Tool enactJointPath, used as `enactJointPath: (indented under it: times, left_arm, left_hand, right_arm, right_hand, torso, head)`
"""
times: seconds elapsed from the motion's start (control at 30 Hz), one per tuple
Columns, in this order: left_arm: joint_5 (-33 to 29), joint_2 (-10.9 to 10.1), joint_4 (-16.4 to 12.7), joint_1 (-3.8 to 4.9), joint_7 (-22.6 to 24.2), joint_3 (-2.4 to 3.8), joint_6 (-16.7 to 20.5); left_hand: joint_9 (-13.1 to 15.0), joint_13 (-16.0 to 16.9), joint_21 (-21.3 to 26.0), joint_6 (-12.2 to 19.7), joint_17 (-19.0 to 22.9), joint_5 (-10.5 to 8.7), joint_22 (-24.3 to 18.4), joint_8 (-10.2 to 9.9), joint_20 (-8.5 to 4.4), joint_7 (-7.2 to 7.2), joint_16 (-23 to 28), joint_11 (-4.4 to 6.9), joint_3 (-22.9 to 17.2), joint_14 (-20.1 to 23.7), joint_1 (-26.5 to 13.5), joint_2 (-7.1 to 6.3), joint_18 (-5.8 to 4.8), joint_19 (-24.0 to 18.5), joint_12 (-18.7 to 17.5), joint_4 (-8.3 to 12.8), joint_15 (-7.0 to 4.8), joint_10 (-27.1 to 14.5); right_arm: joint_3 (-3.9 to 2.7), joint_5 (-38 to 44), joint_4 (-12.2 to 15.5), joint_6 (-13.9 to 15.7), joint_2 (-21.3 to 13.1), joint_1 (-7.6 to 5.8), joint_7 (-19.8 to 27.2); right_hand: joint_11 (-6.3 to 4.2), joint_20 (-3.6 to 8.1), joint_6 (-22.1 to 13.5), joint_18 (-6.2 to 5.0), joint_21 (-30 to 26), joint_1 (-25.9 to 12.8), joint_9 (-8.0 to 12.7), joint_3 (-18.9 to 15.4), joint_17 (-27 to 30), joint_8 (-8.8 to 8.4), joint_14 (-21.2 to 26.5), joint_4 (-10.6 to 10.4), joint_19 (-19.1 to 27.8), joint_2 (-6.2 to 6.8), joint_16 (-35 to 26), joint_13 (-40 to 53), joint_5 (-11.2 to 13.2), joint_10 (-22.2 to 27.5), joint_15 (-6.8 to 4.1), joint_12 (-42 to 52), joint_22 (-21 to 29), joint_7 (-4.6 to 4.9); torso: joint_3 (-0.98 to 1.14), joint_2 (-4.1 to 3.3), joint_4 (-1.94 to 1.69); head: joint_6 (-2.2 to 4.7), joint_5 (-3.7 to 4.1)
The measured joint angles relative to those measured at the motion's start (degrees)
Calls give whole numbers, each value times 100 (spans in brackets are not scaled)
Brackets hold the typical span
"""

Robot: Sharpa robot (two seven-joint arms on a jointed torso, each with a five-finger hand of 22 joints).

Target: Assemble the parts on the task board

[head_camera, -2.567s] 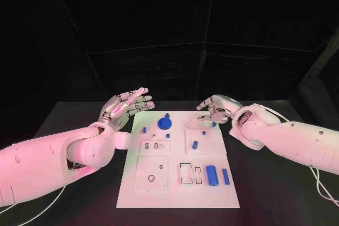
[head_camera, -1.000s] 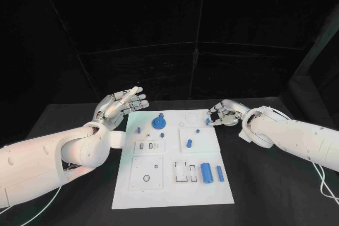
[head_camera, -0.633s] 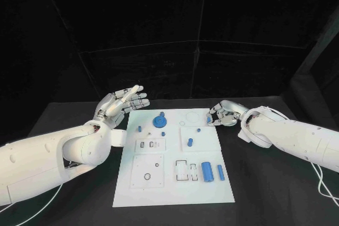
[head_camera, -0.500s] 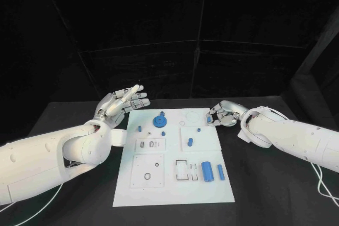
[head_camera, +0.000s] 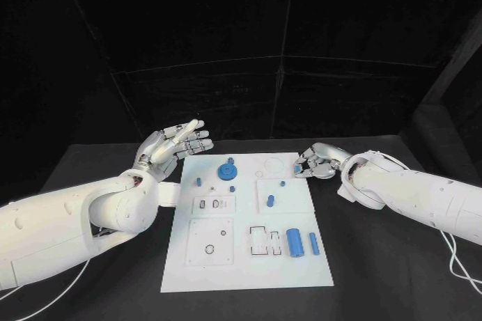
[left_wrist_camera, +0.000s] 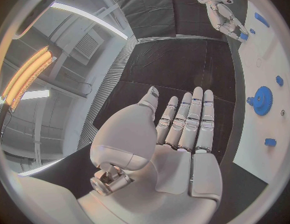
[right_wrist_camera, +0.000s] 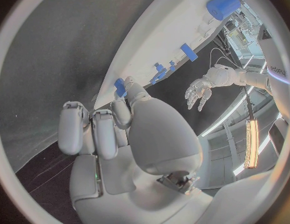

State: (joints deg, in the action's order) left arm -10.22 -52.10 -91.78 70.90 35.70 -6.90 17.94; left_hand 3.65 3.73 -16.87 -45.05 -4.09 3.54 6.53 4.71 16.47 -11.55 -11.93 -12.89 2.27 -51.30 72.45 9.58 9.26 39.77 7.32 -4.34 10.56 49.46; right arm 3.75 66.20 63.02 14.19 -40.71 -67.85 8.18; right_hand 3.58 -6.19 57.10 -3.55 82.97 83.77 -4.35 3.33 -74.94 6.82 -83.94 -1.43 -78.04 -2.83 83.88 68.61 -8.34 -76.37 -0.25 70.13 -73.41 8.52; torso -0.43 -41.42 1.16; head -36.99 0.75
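Observation:
The white task board (head_camera: 251, 272) lies in the middle of the black table. On it are a blue gear (head_camera: 227, 173), a thick blue cylinder (head_camera: 294, 243), a thin blue rod (head_camera: 314, 244) and several small blue pegs. My right hand (head_camera: 320, 162) hovers at the board's far right corner and pinches a small blue part (head_camera: 298, 169) between thumb and finger; the part (right_wrist_camera: 120, 87) shows at the fingertips in the right wrist view. My left hand (head_camera: 176, 145) is raised beside the board's far left corner, fingers spread (left_wrist_camera: 182, 129), holding nothing.
Black table surrounds the board on all sides. Dark curtain walls stand behind the table. The left wrist view shows the gear (left_wrist_camera: 263, 100) and my right hand (left_wrist_camera: 222, 15) across the board (left_wrist_camera: 269, 59).
Since the earliest frame my right hand has shifted slightly right, to the board's far right edge. The left hand stays raised and spread. The camera has moved.

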Motion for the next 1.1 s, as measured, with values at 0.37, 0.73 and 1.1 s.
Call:
enactJointPath:
  times: [0.37, 0.73, 1.1]
  left_arm:
    - [0, -1, 2, 0, -2, 0, -3]
    - [0, -33, -13, 0, -5, 0, -5]
    - [0, -62, -30, 1, -7, 0, -4]
  left_hand:
    - [0, 0, 0, 0, 0, 0, 0, 0, 0, 0, 0, 0, 0, 0, 0, 0, 0, 0, 0, 0, 0, 0]
    - [0, 0, 0, 0, 0, 0, 1, 0, 0, 0, 0, -1, 0, 0, 0, 0, 0, 0, 0, 0, 0, 0]
    - [0, 0, 0, 0, 0, 0, 2, 0, 0, 0, 0, -1, 0, 0, 0, 0, 0, 0, 0, 0, 0, -1]
  right_arm:
    - [0, 20, 4, 123, 22, 4, 7]
    - [-4, 31, 821, 658, -265, -6, -216]
    - [-12, 131, 1902, 994, -90, -128, -1134]
  right_hand:
    - [-61, 79, 169, 0, 29, 27, 3, 342, 0, 98, -12, 125, -79, -137, 27, 58, 235, -61, -89, 36, -92, -30]
    - [-62, 78, 173, 0, 29, -55, 7, 447, 1, 98, -12, 148, -79, -219, 28, 46, 267, -61, -89, 36, -108, -26]
    - [-62, 78, 172, 0, 29, -98, 32, 463, 1, 80, -12, 164, -79, -234, 28, 24, 269, -61, -89, 10, -107, -27]
  torso:
    - [4, 3, 0]
    - [-4, 14, 1]
    - [-19, 18, -5]
  head:
    - [-14, -7]
    - [-9, -41]
    - [-18, -59]
